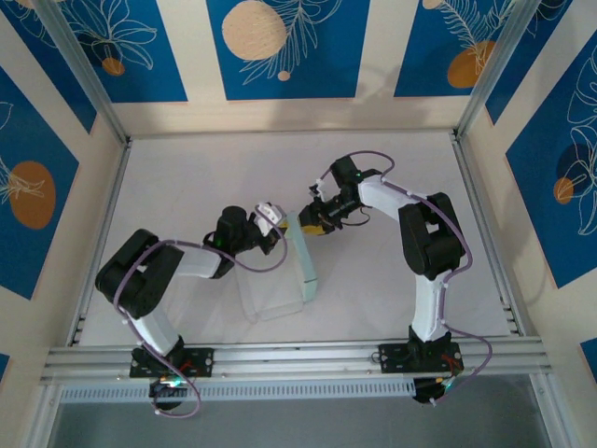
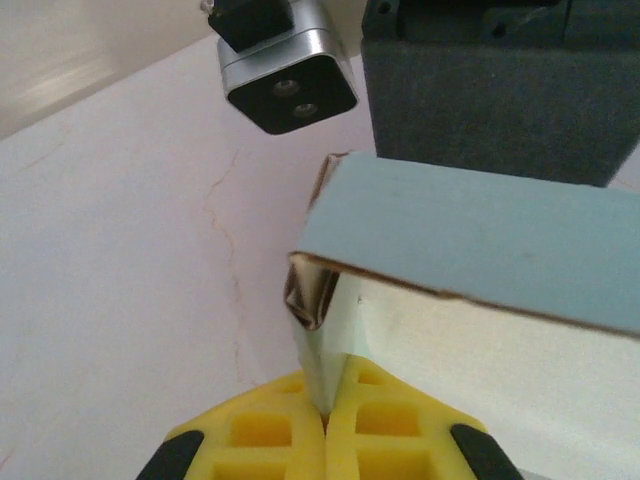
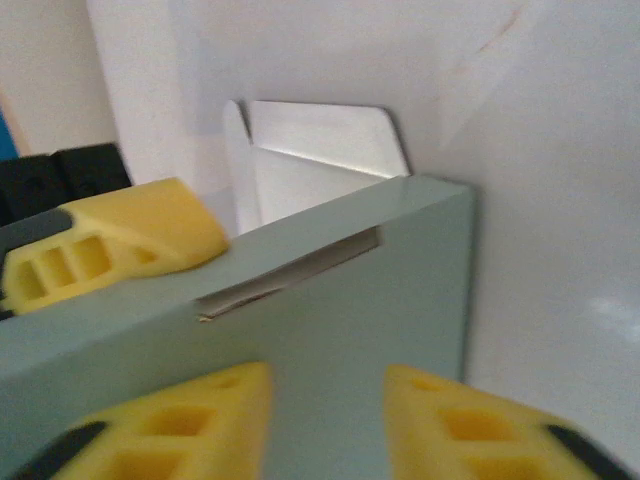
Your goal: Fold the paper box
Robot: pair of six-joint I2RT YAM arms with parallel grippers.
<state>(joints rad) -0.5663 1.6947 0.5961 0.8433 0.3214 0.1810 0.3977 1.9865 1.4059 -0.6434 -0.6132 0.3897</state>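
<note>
Paper box: one paper box (image 1: 303, 264), part-folded, lies near the middle of the table (image 1: 401, 168), between the two grippers. A mint-green wall stands up along its right side. A white panel lies flat to the left and nearer.

Left gripper: the left gripper (image 2: 323, 418) is pressed together on a thin upright edge of the card at the box's far-right corner. The yellow fingers (image 2: 262, 432) meet with only the card between them.

Right gripper: the right gripper (image 3: 326, 392) has its yellow fingers (image 3: 195, 425) standing apart. The green wall's face shows in the gap, and nothing is pinched between them.

In the way, left wrist view: the raised green wall crosses the right half. Beyond it hang the right arm's silver-and-black camera (image 2: 287, 80) and its dark housing (image 2: 500, 85), close over the box.

In the way, right wrist view: the green wall takes up the foreground. A yellow finger of the left gripper (image 3: 120, 245) rests at its top edge on the left.

Box details: one slot (image 3: 290, 273) is cut in the green wall. Two rounded white flaps stand behind it.

Surroundings: cream walls carry blue panels (image 1: 289, 42) with orange discs and white leaf drawings. Slanted metal posts (image 1: 84, 70) stand at the far corners. A metal rail (image 1: 298, 357) runs along the near edge, with both arm bases on it.

Count: two arms, two grippers, one box, two posts, one rail.
</note>
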